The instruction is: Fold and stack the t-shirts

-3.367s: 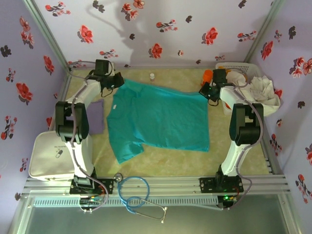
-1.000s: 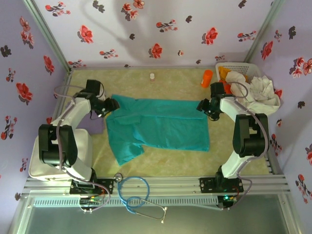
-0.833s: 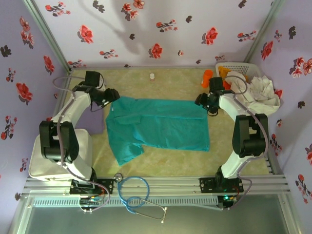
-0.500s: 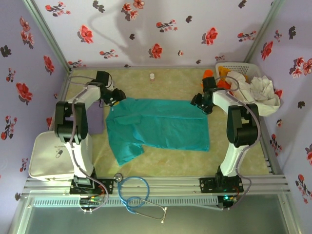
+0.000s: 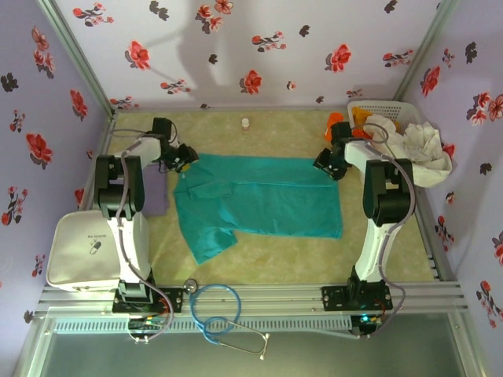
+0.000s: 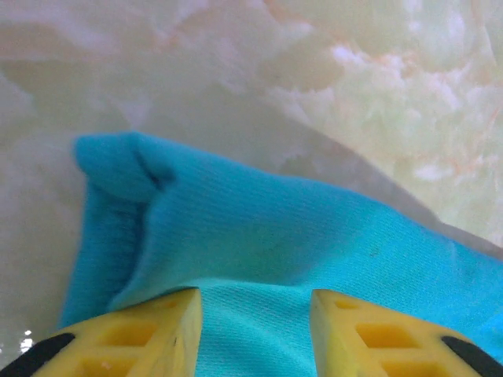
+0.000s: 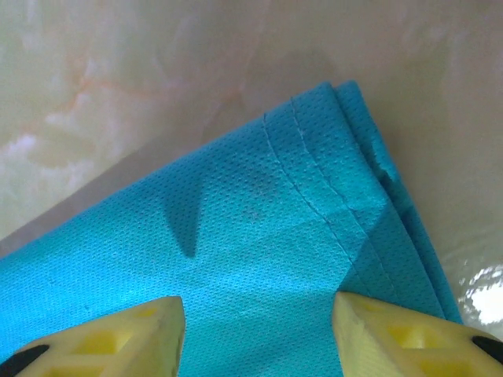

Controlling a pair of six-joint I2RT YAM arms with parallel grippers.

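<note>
Left tool (image 6: 253, 308) and right tool (image 7: 258, 316) were only part open, over the teal t-shirt (image 5: 263, 206), far edge folded; first fold looked done.

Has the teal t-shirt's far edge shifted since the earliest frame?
Yes. The far edge of the teal t-shirt came toward the near side, widening its gap to the small white bottle.

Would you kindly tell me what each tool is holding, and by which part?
Nothing, it seems: both the left tool and right tool stand part open over the far corners of the teal-green cloth t-shirt.
</note>
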